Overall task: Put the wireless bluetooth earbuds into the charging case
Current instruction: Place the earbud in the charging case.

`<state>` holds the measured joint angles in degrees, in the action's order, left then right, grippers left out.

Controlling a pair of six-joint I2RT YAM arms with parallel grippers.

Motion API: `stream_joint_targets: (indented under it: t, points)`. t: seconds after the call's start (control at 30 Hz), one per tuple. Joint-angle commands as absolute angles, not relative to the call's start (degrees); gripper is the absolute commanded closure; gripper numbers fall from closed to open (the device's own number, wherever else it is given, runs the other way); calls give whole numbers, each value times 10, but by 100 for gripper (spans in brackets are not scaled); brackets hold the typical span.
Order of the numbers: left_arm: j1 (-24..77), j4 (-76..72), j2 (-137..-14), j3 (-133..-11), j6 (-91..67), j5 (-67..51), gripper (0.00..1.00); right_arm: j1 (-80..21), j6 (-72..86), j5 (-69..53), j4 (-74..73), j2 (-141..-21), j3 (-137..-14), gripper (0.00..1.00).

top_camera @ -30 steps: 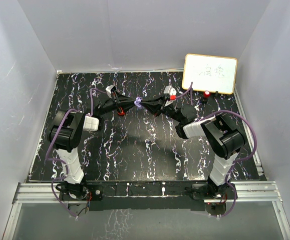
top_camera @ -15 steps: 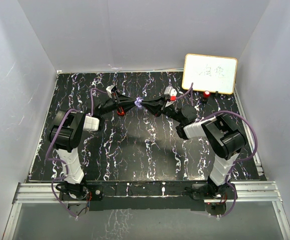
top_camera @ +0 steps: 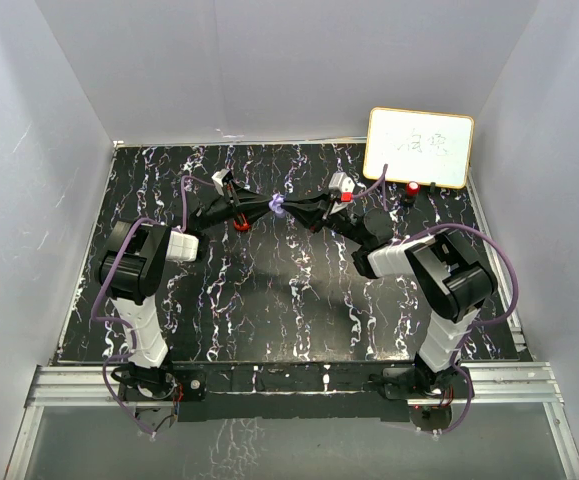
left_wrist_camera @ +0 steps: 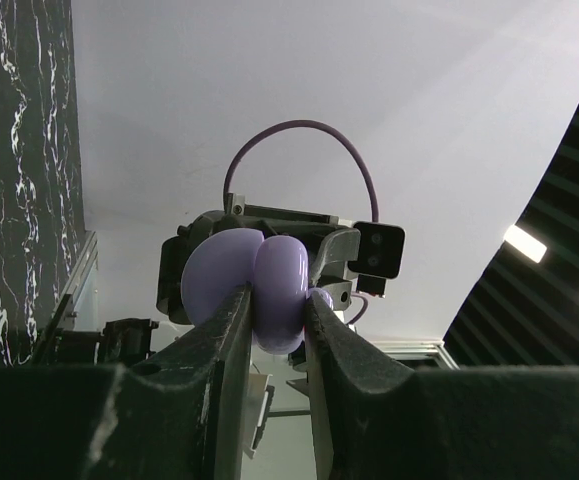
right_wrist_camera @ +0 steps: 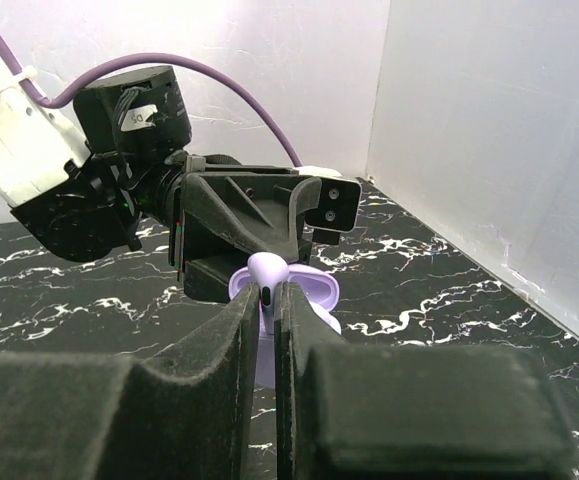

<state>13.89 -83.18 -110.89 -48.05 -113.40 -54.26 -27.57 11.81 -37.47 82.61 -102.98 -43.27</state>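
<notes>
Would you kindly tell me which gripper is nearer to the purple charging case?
Left. The left gripper is clamped on the purple charging case; the right gripper, pinching a purple earbud, sits just to the right of it.

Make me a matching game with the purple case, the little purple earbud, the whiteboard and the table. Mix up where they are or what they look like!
Things
1. purple case
2. purple earbud
3. whiteboard
4. table

Clues
A. black with white streaks
B. pinched in the right tool
C. standing at the back right corner
D. clamped in the left tool

Pairs: 1-D, 2-B, 3-C, 4-A
</notes>
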Motion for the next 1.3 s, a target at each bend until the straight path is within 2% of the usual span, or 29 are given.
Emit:
stream_joint_targets:
  t: [0.0,0.27,0.63,1.27]
  points:
    - [139,-973,-1070,-499,-1145,-526,100,-272,105,-380,856,-1001,-425,91]
    - [139,-972,-1067,-503,-1147,-526,100,-272,102,-381,851,-1004,-424,91]
    - [138,-954,-1066,-487,-1124,-539,100,-272,112,-366,881,-1001,-431,100]
    - [139,-912,-1040,-480,-1090,-551,100,-272,112,-365,876,-1009,-443,100]
